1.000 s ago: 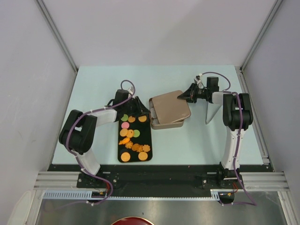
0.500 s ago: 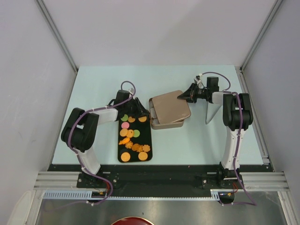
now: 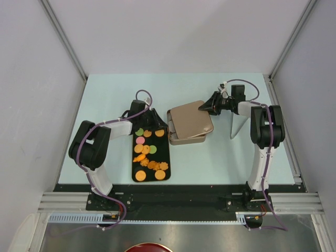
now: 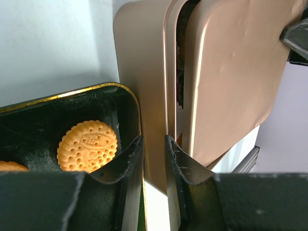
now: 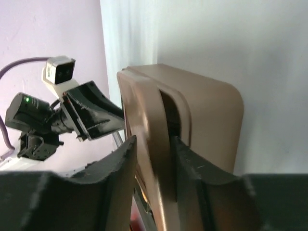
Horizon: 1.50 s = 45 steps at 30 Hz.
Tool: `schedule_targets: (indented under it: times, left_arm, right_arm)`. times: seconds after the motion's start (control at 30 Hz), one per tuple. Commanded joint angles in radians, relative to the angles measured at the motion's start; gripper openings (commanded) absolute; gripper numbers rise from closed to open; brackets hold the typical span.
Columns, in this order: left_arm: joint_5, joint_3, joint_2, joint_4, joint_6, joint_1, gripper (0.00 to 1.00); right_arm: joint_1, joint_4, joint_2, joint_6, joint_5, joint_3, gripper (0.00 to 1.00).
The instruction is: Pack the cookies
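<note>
Cookies (image 3: 146, 149) lie on the black tray (image 3: 168, 152), whose rim the left gripper (image 4: 153, 159) is beside, fingers narrow; gripping or not, I cannot tell. The right gripper (image 5: 153, 159) pinches the lid (image 5: 144, 120) of the tan tin (image 3: 190, 138); lift it clear without dragging the tin. No lettering is legible.

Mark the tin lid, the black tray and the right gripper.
tin lid (image 3: 190, 119): top view, centre of its flat face.
black tray (image 3: 163, 149): top view, bare floor near right rim.
right gripper (image 3: 201, 108): top view, between jaws on lid edge.
</note>
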Motion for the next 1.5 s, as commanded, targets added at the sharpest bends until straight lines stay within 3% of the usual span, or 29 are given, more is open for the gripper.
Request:
schedule_targets:
  times: [0.0,0.03,0.47,0.73,1.03,1.07,1.17,1.2,1.27,1.33,1.37,1.4,1.43,1.47]
  left_arm:
    - [0.008,0.036,0.0,0.025,0.009,-0.01,0.29]
    - [0.008,0.036,-0.003,0.021,0.011,-0.012,0.29]
    - [0.008,0.039,-0.006,0.018,0.014,-0.013,0.29]
    - [0.008,0.039,-0.013,0.015,0.017,-0.013,0.29]
    - [0.011,0.032,-0.026,0.017,0.017,-0.015,0.29]
    - [0.011,0.03,-0.03,0.014,0.017,-0.015,0.29]
    - [0.005,0.029,-0.036,0.008,0.025,-0.015,0.29]
    - [0.0,0.029,-0.041,0.006,0.026,-0.015,0.29]
    - [-0.003,0.026,-0.043,0.009,0.026,-0.013,0.29]
    - [0.005,0.026,-0.039,0.018,0.014,-0.015,0.29]
    - [0.009,0.024,-0.036,0.021,0.011,-0.016,0.29]
    - [0.009,0.024,-0.036,0.02,0.011,-0.016,0.29]
    - [0.009,0.022,-0.042,0.018,0.012,-0.016,0.29]
    - [0.006,0.016,-0.046,0.018,0.014,-0.016,0.29]
  right_arm:
    - [-0.001,-0.131,-0.046,-0.074,0.116,-0.007,0.87]
    - [-0.003,-0.145,-0.049,-0.096,0.123,-0.004,1.0]
    - [-0.024,-0.288,-0.115,-0.176,0.272,0.013,1.0]
    - [-0.039,-0.32,-0.325,-0.222,0.508,0.014,1.0]
    - [-0.015,-0.392,-0.406,-0.246,0.557,0.08,1.0]
    - [-0.001,-0.401,-0.443,-0.28,0.594,0.086,1.0]
    - [0.115,-0.446,-0.543,-0.41,0.923,0.096,1.0]
    - [0.146,-0.441,-0.567,-0.414,1.131,0.092,1.0]
    - [0.181,-0.4,-0.597,-0.322,1.246,0.065,1.0]
    - [0.139,-0.354,-0.6,-0.231,1.018,0.036,1.0]
    - [0.084,-0.319,-0.592,-0.249,0.861,0.021,0.91]
    - [0.056,-0.293,-0.578,-0.193,0.717,-0.01,0.16]
    - [0.042,-0.268,-0.574,-0.136,0.712,-0.019,0.0]
    - [0.036,-0.259,-0.571,-0.102,0.719,-0.032,0.0]
